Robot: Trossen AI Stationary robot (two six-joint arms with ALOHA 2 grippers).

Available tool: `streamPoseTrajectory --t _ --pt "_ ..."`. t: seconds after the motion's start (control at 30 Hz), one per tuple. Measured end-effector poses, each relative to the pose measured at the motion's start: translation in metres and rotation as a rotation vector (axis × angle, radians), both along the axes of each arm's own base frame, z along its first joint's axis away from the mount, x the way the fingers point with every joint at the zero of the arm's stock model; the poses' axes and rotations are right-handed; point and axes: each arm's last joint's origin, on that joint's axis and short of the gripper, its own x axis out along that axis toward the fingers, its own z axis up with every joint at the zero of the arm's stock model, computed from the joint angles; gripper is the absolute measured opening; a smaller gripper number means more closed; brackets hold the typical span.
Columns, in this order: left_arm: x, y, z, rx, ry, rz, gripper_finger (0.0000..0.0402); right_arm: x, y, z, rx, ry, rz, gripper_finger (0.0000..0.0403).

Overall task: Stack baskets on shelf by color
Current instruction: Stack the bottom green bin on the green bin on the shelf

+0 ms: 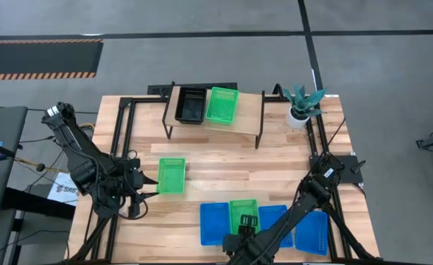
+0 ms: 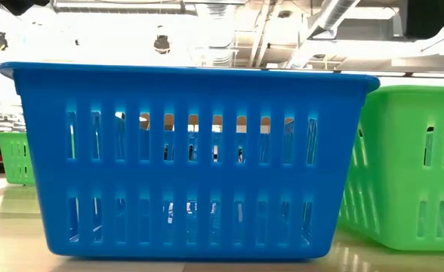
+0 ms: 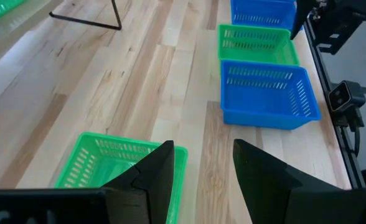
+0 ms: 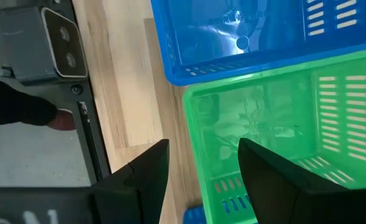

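Observation:
The shelf (image 1: 250,110) stands at the table's far edge with a black basket (image 1: 191,105) and a green basket (image 1: 222,104) resting on its board. Another green basket (image 1: 171,175) (image 3: 102,162) sits on the table left of centre. My left gripper (image 1: 149,184) (image 3: 201,174) hovers open at its near left corner, one finger over the rim and one over bare wood. Near the front edge a green basket (image 1: 243,210) (image 4: 276,137) stands between blue baskets (image 1: 214,222) (image 1: 312,232). My right gripper (image 1: 246,223) (image 4: 201,168) is open astride the green basket's wall.
A potted plant (image 1: 303,103) stands at the far right corner. Bare wood (image 1: 224,169) lies between the shelf and the front row. In the low view a blue basket (image 2: 192,159) fills the picture, with a green one (image 2: 414,166) on its right. A camera mount (image 4: 61,43) sits at the front edge.

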Motion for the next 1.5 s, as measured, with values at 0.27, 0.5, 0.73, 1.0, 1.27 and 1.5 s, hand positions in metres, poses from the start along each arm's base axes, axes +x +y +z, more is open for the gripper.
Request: streamPoseTrajectory --t 0.27,0.5,0.73,1.0,1.27,1.5 --pt "0.000 0.000 0.000 -0.001 0.001 -0.001 0.0153 -0.001 0.002 -0.018 -0.002 0.019 -0.011 0.0214" --pt "0.000 0.000 0.000 -0.005 0.004 -0.004 0.0153 -0.002 0.000 -0.025 -0.017 0.040 -0.020 0.0216" --pt "0.000 0.000 0.000 -0.005 0.004 -0.004 0.0153 -0.001 0.001 -0.033 -0.011 0.029 -0.015 0.0209" --pt "0.000 0.000 0.000 -0.010 0.011 -0.009 0.0153 -0.001 -0.003 -0.054 -0.032 0.058 -0.027 0.0209" --pt "0.000 -0.001 0.000 -0.016 0.017 -0.015 0.0153 -0.003 -0.006 -0.053 -0.033 0.099 -0.041 0.0109" --pt "0.000 -0.001 0.000 -0.014 0.017 -0.016 0.0153 -0.005 -0.007 -0.049 -0.019 0.139 -0.059 0.0017"
